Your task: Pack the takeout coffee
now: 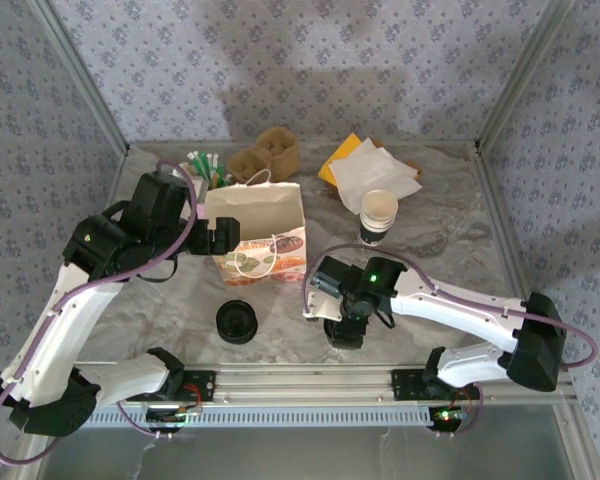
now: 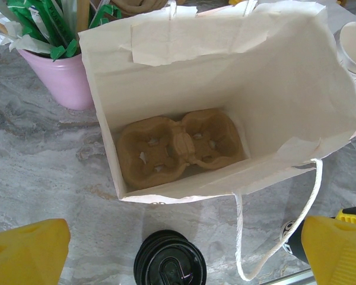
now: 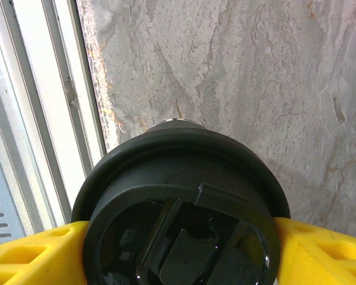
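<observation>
Takeout coffee (image 3: 184, 172), lidded, standing at the near edge of the table (image 1: 450, 250).

Round black plastic lid with raised rim and moulded sip flap; cup body hidden beneath it. Right claw (image 3: 181, 237) straddles it, a yellow finger at each side under the rim; whether they press it, cannot tell. Left claw (image 2: 181, 252) spread wide above the open paper bag (image 2: 285, 89), pulp carrier (image 2: 178, 145) on its floor. Bag's front print too small to read. Metal rail (image 3: 47, 119) just beside the cup; bare marbled tabletop beyond.
</observation>
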Motion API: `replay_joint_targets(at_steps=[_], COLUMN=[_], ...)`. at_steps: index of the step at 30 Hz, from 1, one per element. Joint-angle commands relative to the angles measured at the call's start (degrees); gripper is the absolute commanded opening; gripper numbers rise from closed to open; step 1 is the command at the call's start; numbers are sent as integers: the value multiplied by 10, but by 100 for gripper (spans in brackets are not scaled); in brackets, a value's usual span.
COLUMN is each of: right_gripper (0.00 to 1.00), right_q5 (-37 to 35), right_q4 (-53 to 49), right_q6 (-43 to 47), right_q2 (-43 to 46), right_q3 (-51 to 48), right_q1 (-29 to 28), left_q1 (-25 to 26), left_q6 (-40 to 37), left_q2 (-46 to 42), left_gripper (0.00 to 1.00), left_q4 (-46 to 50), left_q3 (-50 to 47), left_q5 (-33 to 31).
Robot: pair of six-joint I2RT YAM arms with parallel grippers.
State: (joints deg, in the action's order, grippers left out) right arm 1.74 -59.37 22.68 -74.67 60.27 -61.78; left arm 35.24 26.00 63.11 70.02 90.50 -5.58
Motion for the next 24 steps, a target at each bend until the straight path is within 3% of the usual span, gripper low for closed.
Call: replay_joint_targets(at_steps=[1, 24], right_gripper=[74, 74], right_q5=[-6, -30], right_q4=[6, 22], right_q6=[-11, -32], right_q2=[-16, -45], right_q3=[-1, -31], right_q1=[4, 7], left_q1=[-3, -5], left_q6=[-8, -9], left_q2=[1, 0], left_gripper=[100, 100], left_q4=[-9, -10], left_q3=[2, 2], left_q5=[6, 7])
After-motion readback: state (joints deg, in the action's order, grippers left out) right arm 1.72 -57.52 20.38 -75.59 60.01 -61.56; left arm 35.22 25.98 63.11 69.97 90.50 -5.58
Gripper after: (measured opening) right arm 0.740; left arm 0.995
